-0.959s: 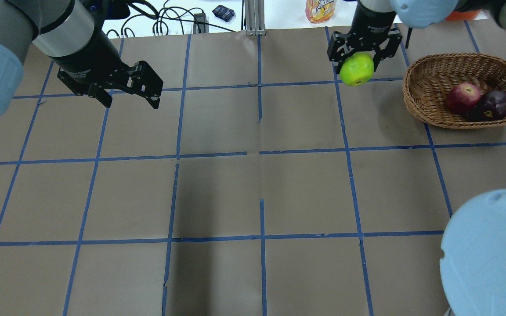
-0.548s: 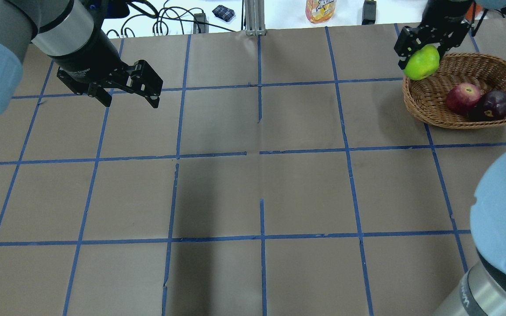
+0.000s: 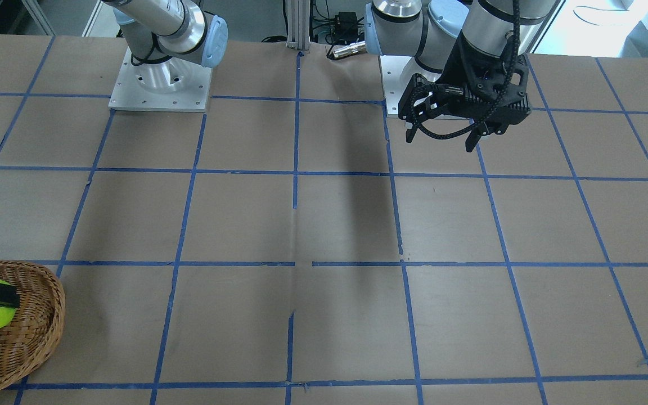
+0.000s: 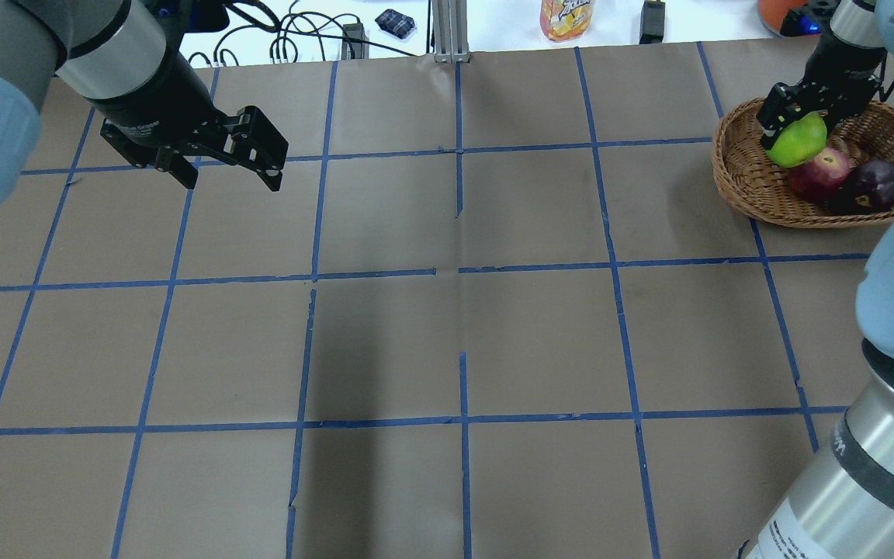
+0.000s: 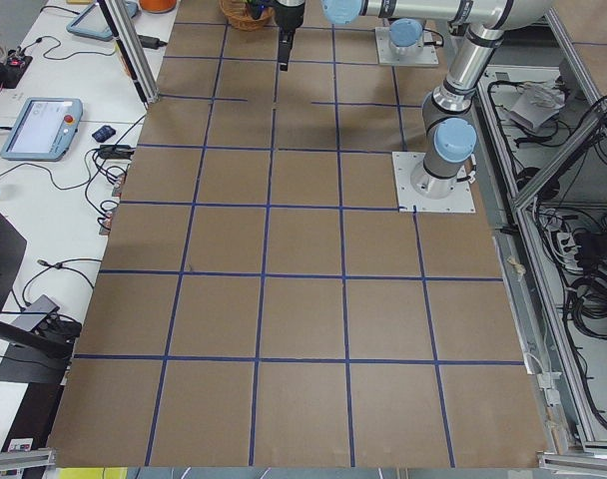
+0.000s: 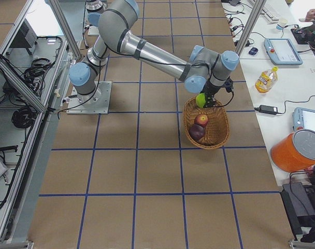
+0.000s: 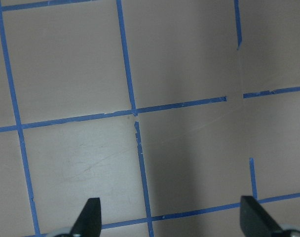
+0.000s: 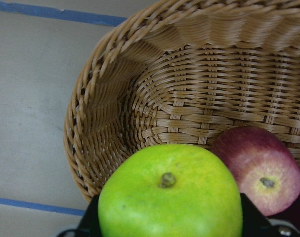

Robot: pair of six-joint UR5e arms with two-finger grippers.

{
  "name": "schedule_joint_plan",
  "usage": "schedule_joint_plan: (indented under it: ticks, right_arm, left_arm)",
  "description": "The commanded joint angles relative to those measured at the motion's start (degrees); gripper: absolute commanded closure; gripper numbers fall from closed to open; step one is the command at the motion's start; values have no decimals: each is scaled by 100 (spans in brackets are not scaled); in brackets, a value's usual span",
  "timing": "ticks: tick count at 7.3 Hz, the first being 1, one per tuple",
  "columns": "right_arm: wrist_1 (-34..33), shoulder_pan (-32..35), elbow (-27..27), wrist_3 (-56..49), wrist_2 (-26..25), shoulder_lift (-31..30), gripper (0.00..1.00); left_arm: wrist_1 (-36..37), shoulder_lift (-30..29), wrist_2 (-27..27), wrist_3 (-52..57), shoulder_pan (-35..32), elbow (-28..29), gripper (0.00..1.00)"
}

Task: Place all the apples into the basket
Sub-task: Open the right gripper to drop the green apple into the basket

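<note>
Two sit in the far-right basket (image 4: 750,186), red apple (image 4: 823,175) and maroon apple (image 4: 872,185); my right pincer (image 4: 796,132), clenched on the green apple (image 4: 796,144), has moved from rim to above them; left pincer (image 4: 232,184) released.

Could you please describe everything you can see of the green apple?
The green apple is round, glossy, bright yellow-green, with a short brown stub in its dimple facing the wrist camera. The right pincer is shut on its sides, holding it over the wicker basket beside the red apple; whether the two touch is unclear.
</note>
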Motion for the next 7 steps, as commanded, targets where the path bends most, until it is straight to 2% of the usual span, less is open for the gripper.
schedule_joint_plan:
  ticks: [1,2,4,7]
  right_arm:
    - [-58,-89,-5,35,-8,241,82]
    - [-92,-98,-5,35,-7,241,3]
    - [38,-115,-40,35,-25,171,0]
    - [643,-19,-75,88,71,-573,0]
  left_arm:
    - [-2,-8,0,-2,9,-9,0]
    - [7,-8,-9,-2,9,-9,0]
    - [7,-8,-9,-11,9,-35,0]
    - [7,0,-9,-2,0,-61,0]
